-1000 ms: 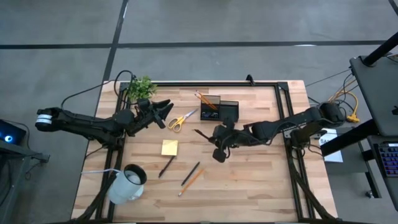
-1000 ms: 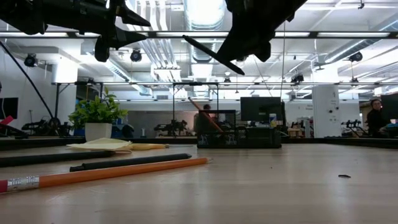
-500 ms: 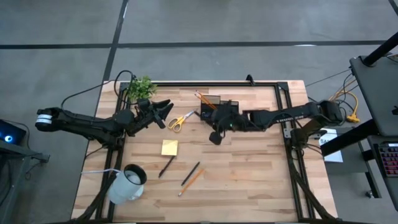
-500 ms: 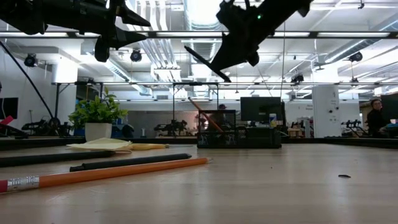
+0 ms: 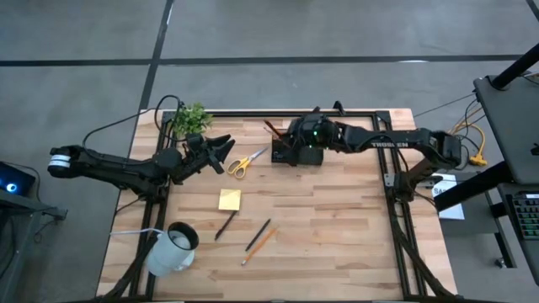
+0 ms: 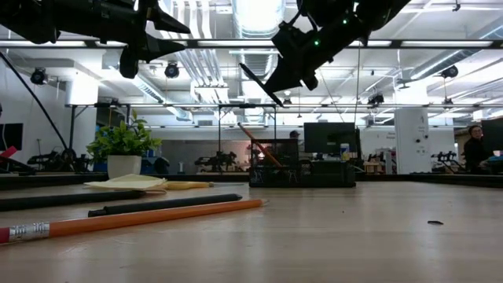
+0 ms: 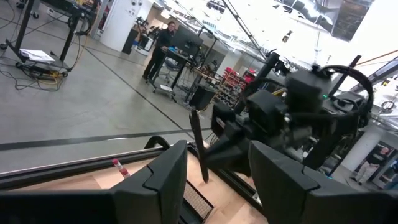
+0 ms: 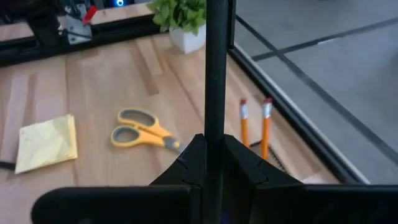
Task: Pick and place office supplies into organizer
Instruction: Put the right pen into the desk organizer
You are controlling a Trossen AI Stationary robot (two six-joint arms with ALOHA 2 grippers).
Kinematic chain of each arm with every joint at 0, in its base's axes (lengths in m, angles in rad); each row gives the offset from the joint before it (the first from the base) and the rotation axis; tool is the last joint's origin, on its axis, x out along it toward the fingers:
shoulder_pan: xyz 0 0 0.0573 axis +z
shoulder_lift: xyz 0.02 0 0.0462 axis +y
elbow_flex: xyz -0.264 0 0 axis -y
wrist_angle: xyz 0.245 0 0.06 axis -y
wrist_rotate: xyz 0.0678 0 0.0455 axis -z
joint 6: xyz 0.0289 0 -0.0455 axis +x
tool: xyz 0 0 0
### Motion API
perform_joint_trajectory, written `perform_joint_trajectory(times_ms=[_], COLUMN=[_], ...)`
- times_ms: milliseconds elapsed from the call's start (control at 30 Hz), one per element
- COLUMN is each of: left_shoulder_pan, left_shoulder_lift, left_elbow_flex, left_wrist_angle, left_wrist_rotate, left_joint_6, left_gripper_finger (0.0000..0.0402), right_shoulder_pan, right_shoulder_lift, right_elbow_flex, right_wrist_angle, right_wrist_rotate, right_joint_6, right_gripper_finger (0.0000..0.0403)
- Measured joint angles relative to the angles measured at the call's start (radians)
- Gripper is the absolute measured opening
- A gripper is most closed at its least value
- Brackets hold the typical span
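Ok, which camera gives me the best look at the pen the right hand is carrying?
The right wrist view: the dark pen stands clamped in the right hand, filling the frame. The low view shows the pen slanting above the organizer. The left wrist view shows it farther off. From the high view it is barely discernible.

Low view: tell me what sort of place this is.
Probably an open-plan robotics lab or workshop: exposed ceiling ducts, rows of workbenches with a monitor, and a person at a far desk.
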Motion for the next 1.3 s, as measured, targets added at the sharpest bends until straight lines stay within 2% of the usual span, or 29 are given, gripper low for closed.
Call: perform_joint_trajectory(times_ms=[233,567,800,933,1033,1300], left_shoulder_pan=[0.000,0.000,0.000,0.000,0.000,0.000], left_shoulder_lift=[0.000,0.000,0.000,0.000,0.000,0.000], left_elbow_flex=[0.000,0.000,0.000,0.000,0.000,0.000], left_wrist_angle=[0.000,0.000,0.000,0.000,0.000,0.000], left_wrist_rotate=[0.000,0.000,0.000,-0.001,-0.001,-0.001], left_joint_6=[0.000,0.000,0.000,0.000,0.000,0.000], left_gripper_finger=[0.0157,0.0157,0.0157,0.0157,0.0157,0.0157], right_shoulder_pan=[-0.088,-0.190,-0.228,-0.254,-0.269,-0.319], right_shoulder_lift=[0.006,0.069,0.130,0.167,0.186,0.210], right_elbow_flex=[0.000,-0.006,-0.008,-0.009,-0.010,-0.036], right_wrist_angle=[0.033,0.146,0.197,0.265,0.306,0.335], right_wrist_rotate=[-0.105,-0.330,-0.383,-0.461,-0.481,-0.556], right_joint_6=[-0.058,-0.114,-0.150,-0.153,-0.160,-0.182], right_gripper_finger=[0.0022,0.0022,0.0022,0.0022,0.0022,0.0022])
